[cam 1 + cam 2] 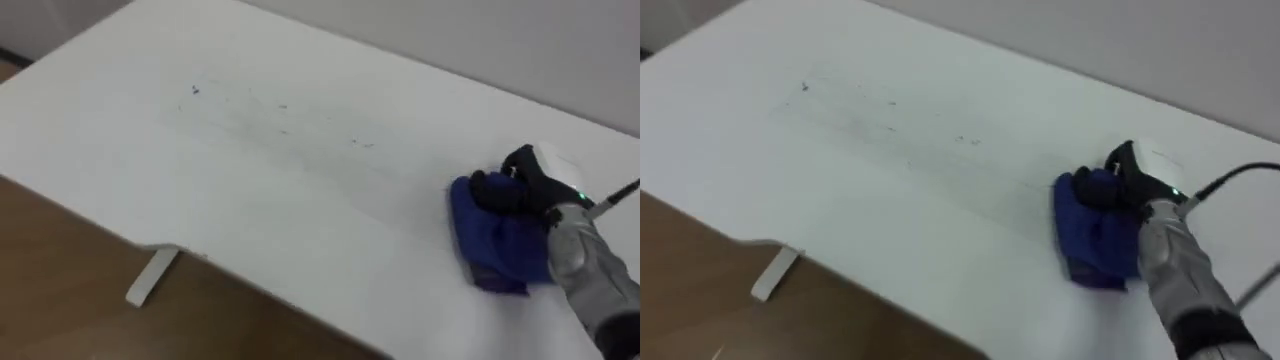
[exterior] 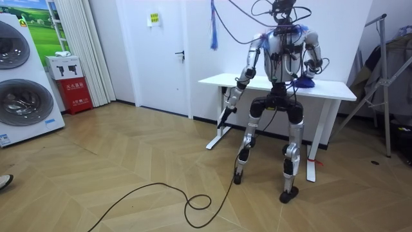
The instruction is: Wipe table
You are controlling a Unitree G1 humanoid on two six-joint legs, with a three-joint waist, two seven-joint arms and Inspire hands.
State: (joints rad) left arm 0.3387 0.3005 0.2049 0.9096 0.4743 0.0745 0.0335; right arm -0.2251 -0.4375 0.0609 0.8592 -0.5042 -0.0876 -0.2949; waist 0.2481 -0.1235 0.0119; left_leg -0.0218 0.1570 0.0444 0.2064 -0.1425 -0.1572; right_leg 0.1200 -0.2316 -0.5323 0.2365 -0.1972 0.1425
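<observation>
Blue cloth (image 1: pixel 495 245) is on the table (image 1: pixel 250 210), over on the robot's right and a bit in from the near edge, bunched rather than spread flat. The right robot hand (image 1: pixel 525 185) sits on its far end with dark fingers curled into the fabric, so I read it as grasping the cloth and pressing it down. That makes sense: a bunched grip should keep it from slipping out under a stroke. Faint pen-like marks (image 1: pixel 283 118) lie well apart from the cloth, to its left and toward the far side. I'd judge that's the patch left to wipe, so the sweep has to run leftward. The eye views give me the grip and the marks. The room view gives me stance: the robot stands upright at the table's long side, about mid-length, with the left robot hand (image 2: pixel 230 102) hanging idle below the tabletop edge. I can't tell that hand's state from there.
</observation>
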